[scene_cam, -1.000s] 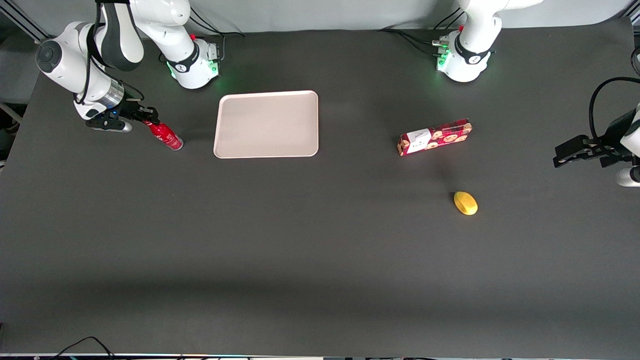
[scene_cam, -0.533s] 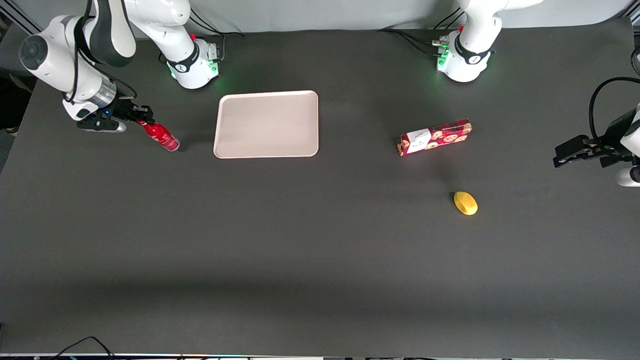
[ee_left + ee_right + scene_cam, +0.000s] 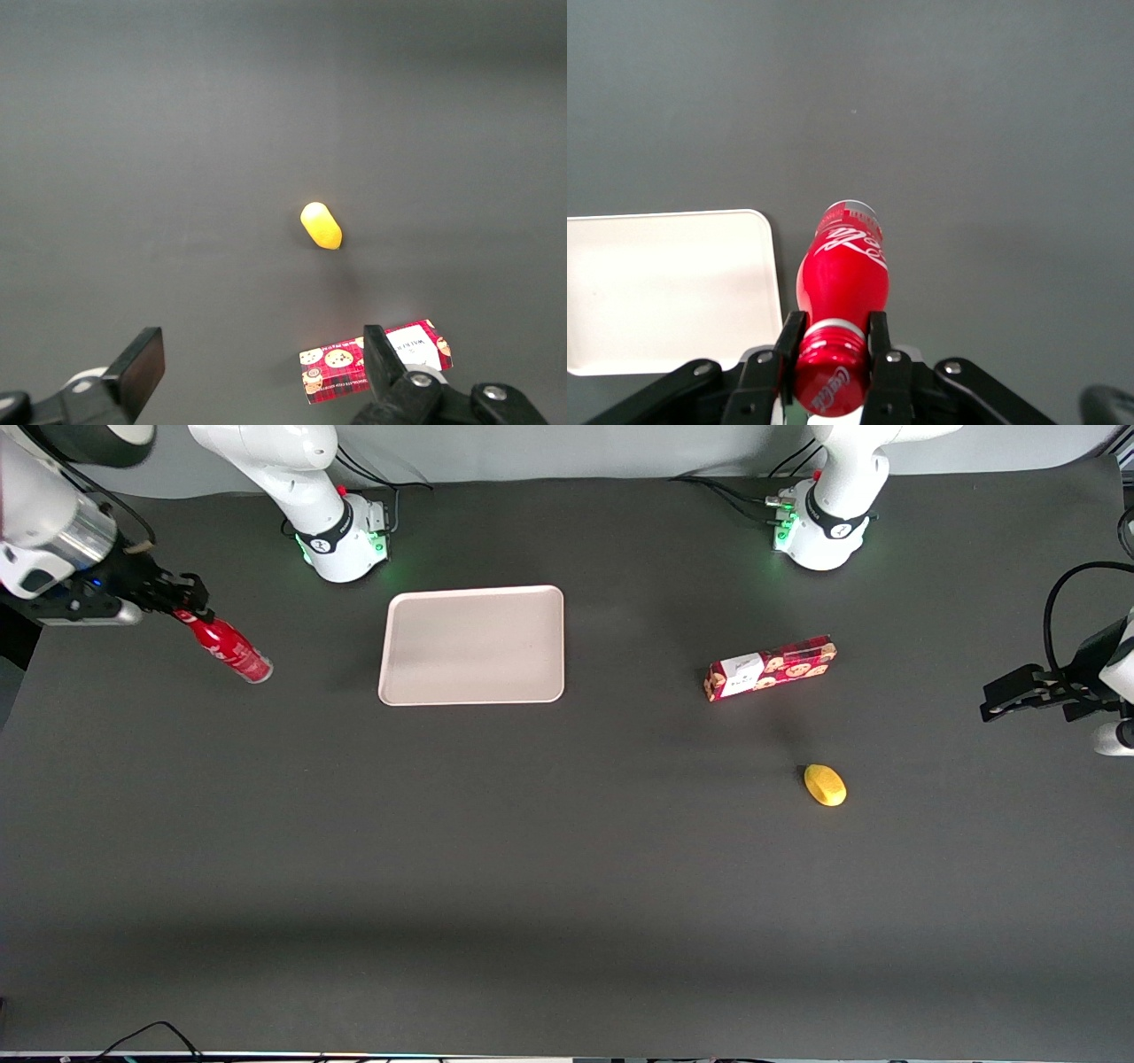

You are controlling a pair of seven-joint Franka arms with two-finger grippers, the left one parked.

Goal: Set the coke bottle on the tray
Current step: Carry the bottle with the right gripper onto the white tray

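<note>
a: how far along are you?

b: you have the coke bottle (image 3: pixel 226 647) picked up, but it isn't on the tray (image 3: pixel 472 645) yet. it hangs above the bench (image 3: pixel 532 868), well apart from the tray, toward the working arm's end. the carry over and the set-down are left.

a: and your end effector (image 3: pixel 833 350)?

b: it's clamped tight on the bottle's neck, just under the cap, fingers (image 3: pixel 879 329) narrowly spread. the bottle body tilts down toward the tray, which sits bare.
</note>
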